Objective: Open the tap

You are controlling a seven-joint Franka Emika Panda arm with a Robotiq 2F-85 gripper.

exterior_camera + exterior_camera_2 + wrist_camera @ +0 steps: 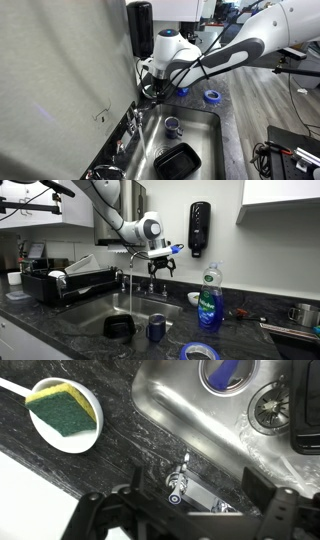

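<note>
The tap is a small chrome faucet at the back edge of the sink; it shows in both exterior views (134, 118) (128, 278). In the wrist view one of its metal handles (178, 482) lies between my two dark fingers. My gripper (190, 500) is open and hovers just above the tap, its fingers on either side of the handle without touching it. It also shows in both exterior views (152, 88) (160, 266). A thin pale streak that looks like water runs down from the spout in an exterior view (133, 295).
The steel sink (95, 315) holds a dark blue mug (156, 328) and a black container (120, 327). A black dispenser (199, 228) hangs on the wall. A blue soap bottle (209, 300), a tape roll (200, 352), a dish rack (70, 280) and a sponge in a white dish (65, 410) stand around.
</note>
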